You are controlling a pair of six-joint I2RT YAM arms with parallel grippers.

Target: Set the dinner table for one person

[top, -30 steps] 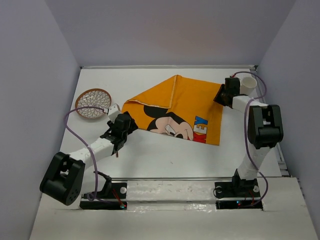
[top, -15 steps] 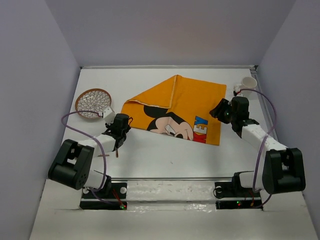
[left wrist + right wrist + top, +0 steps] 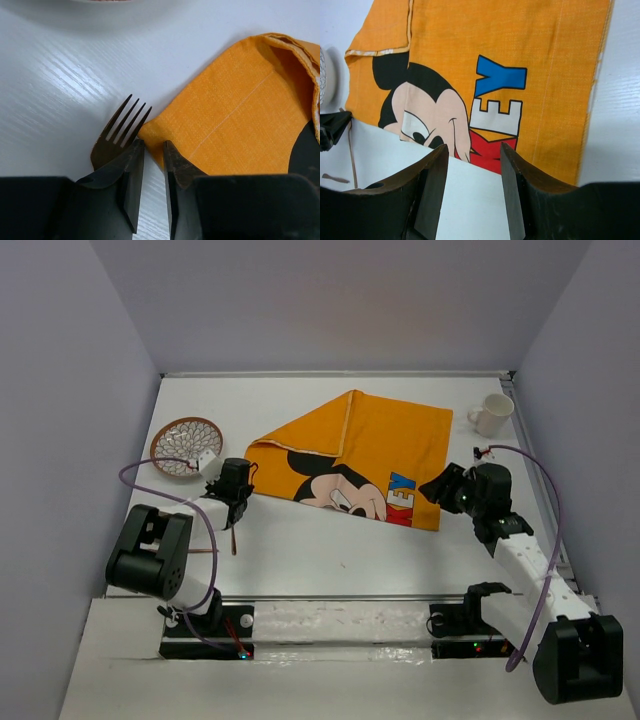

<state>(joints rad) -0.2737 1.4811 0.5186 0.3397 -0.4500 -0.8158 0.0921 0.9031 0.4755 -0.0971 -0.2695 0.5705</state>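
Overhead and wrist views of the setting. The dinner table (image 3: 330, 540) is the white matte top that fills the floor of the enclosure ahead of both arm bases and carries everything else in view. It is judged rigid, heavy and fixed, a surface to set things on rather than something to grasp. Its smooth face, with a faint grain in the left wrist view, probably lets light items slide when nudged. On it lies the orange cloth mat (image 3: 370, 450), skewed, with its left part folded over. It looks soft and limp, and is best pinched at a free corner or hem. A patterned plate (image 3: 186, 446) sits at the far left and a white mug (image 3: 490, 413) at the far right corner. A dark fork (image 3: 120, 130) lies flat on the table just beside the mat's near-left corner. It is thin and stiff, and likely awkward to lift off the surface. The left gripper (image 3: 151, 150) is low over the fork's neck, fingers a narrow gap apart with the mat's corner showing between them. The right gripper (image 3: 473, 150) hangs over the mat's right edge, fingers wide apart and empty. Legible writing: a white "E" and a blue "Y" beside the Mickey Mouse face. A red "K" can also be read.
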